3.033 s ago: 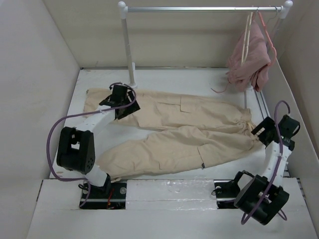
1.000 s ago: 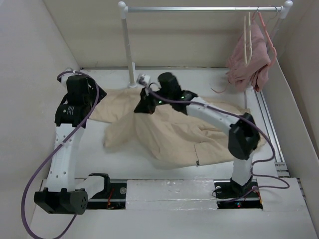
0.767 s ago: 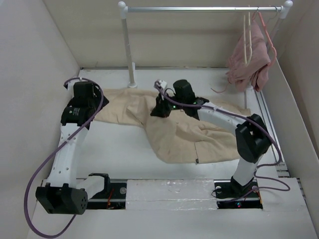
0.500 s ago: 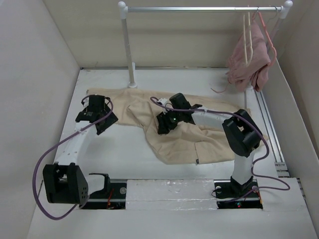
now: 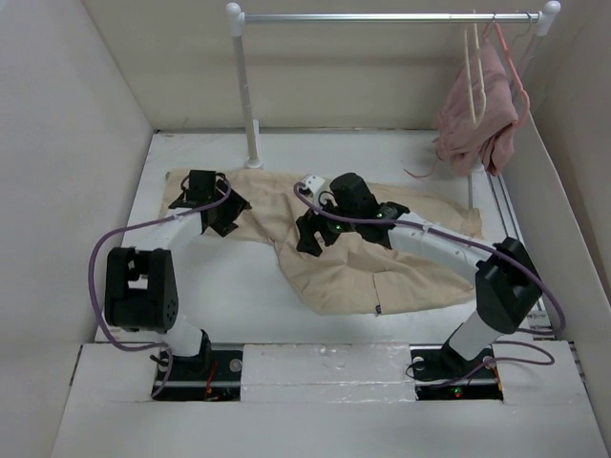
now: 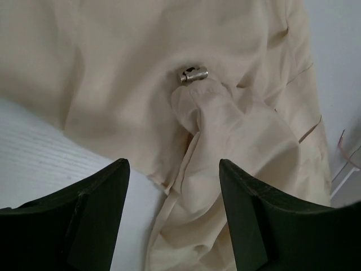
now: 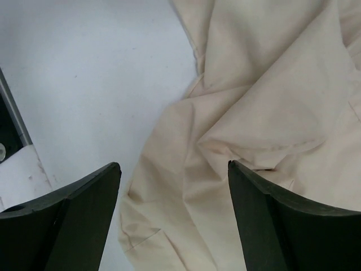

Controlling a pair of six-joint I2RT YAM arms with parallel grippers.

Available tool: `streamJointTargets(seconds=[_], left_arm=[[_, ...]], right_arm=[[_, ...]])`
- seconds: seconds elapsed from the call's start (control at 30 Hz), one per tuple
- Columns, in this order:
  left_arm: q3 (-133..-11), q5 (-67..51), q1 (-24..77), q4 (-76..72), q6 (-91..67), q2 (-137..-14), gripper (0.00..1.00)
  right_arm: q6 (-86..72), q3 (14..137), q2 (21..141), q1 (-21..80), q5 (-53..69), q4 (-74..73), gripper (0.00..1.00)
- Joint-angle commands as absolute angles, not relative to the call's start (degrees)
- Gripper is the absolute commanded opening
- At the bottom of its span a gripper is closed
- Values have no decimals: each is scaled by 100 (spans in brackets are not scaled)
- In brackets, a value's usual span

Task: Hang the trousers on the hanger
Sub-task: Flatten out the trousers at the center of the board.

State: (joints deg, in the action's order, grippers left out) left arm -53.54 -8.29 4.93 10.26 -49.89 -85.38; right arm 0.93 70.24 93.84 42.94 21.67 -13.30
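The beige trousers lie on the white table, bunched and folded over on themselves, one leg end reaching left. My left gripper is open just above the left part; the left wrist view shows cloth folds and a metal button beyond the open gripper. My right gripper is open over the folded front edge; the right wrist view shows cloth between its spread fingers. The cream hanger hangs on the rail at the far right.
A metal rail spans the back on a white pole. A dusty-pink garment on a thin pink hanger hangs beside the cream hanger. Side walls close in left and right. Bare table lies front left.
The trousers, spread flat three seconds ago, are now folded over and bunched toward the right. The left gripper has come back down over the left leg. The right gripper has released the cloth.
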Motion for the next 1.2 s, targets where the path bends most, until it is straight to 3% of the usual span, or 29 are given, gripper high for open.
streamJointTargets(seconds=[0.0, 0.13, 0.3, 0.33, 0.43, 0.7, 1.03, 1.17], left_arm=[[-5808, -1169, 501, 388, -5563, -8901, 61], [-6064, -1169, 501, 308, -6011, -9298, 60], [-6126, -1134, 501, 89, -6590, -9588, 47], [-6117, -1116, 501, 88, -6635, -9632, 40], [-6266, -1029, 501, 342, -6732, -9869, 35], [-6477, -748, 501, 799, -6785, -10072, 34], [-6504, -378, 501, 994, -6495, -10011, 44], [-6504, -597, 501, 774, -6469, -10098, 43]], right_arm=[[18, 6777, 9045, 4499, 2030, -1345, 82], [-184, 6391, 8658, 4658, 1916, -1266, 82], [-272, 6205, 8298, 4956, 1785, -1380, 82], [-272, 6179, 8245, 4957, 1732, -1389, 82], [-308, 6082, 8061, 4957, 1644, -1424, 82], [-255, 6047, 7805, 4729, 1661, -1573, 82], [-272, 5775, 7313, 4369, 1793, -1626, 82], [-264, 5652, 7225, 4315, 1854, -1670, 82]])
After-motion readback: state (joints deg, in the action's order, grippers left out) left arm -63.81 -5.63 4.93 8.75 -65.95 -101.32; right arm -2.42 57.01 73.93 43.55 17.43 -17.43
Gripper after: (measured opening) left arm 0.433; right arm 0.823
